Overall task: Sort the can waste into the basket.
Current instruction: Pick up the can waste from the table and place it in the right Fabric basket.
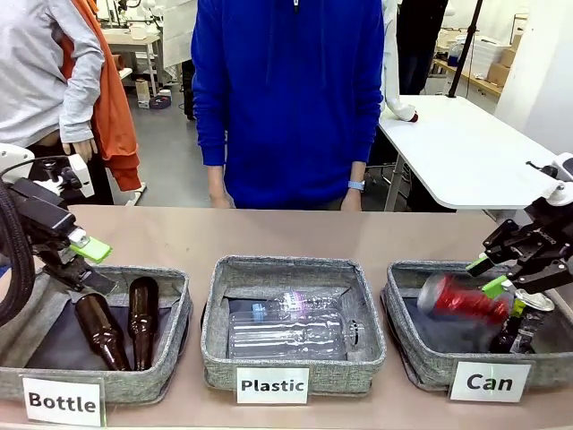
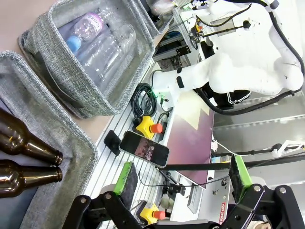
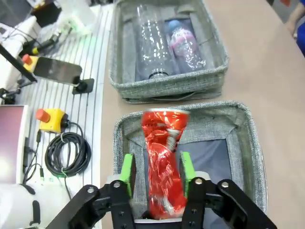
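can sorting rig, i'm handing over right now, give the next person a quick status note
Right gripper: over the Can basket, pads either side of the dented red can; the can looks blurred, so I cannot tell whether it is held or just let go.
Left gripper: open, holding nothing, near the Bottle basket.
Dark can: already in the Can basket, at its right side.
Done: dark can sorted, red can brought over the basket.
Left: confirm that the red can ends up inside the basket, then pull the right arm back.
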Tool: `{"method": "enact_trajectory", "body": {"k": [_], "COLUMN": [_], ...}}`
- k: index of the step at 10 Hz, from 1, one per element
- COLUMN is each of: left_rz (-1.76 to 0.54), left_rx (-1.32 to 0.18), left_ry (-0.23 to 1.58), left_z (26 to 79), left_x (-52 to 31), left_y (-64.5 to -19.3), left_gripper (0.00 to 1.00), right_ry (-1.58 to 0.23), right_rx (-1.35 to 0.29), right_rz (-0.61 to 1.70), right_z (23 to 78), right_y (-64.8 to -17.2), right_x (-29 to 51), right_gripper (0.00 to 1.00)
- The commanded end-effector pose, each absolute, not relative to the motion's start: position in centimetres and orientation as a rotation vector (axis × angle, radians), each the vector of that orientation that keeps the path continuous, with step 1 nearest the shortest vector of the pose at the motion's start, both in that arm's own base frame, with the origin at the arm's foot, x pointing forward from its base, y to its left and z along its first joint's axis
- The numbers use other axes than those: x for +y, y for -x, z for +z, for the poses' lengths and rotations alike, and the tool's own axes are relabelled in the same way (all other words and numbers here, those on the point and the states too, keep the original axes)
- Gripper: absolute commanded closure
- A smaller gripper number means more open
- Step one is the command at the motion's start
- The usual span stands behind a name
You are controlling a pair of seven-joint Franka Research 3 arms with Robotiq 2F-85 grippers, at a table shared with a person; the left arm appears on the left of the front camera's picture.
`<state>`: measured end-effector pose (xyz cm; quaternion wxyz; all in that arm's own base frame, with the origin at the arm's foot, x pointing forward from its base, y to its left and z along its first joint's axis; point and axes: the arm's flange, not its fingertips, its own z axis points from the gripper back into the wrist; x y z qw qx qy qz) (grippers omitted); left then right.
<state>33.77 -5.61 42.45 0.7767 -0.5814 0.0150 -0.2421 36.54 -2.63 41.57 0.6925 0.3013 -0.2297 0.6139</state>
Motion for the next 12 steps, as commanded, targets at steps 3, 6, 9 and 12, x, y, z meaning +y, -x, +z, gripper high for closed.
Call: {"method": "enact_trajectory", "body": {"k": [3,6,9,12], "left_rz": [-0.532,-0.532,-0.532,-0.532], "left_rx": [0.039,0.039,0.039,0.039], "left_ry": [1.261,1.261,1.261,1.261], "left_z": [42.7,42.7,42.7,42.7], "left_x": [-5.4,-5.4,-5.4,-5.4], "left_y": [-33.6,-33.6,-33.6,-33.6], "left_gripper": [0.0,0.0,0.0,0.0], "right_ry": [-0.7,-0.74,-0.986,-1.347], "right_rx": [-0.546,-0.572,-0.64,-0.732], "right_rz": [1.384,1.347,0.897,0.099], "right_z": [41.4,41.2,42.2,43.4], "right_y": [-36.7,-37.2,-38.3,-41.1], "right_x": [-2.7,-3.0,-4.4,-5.3], "right_gripper": [0.0,0.0,0.0,0.0]}}
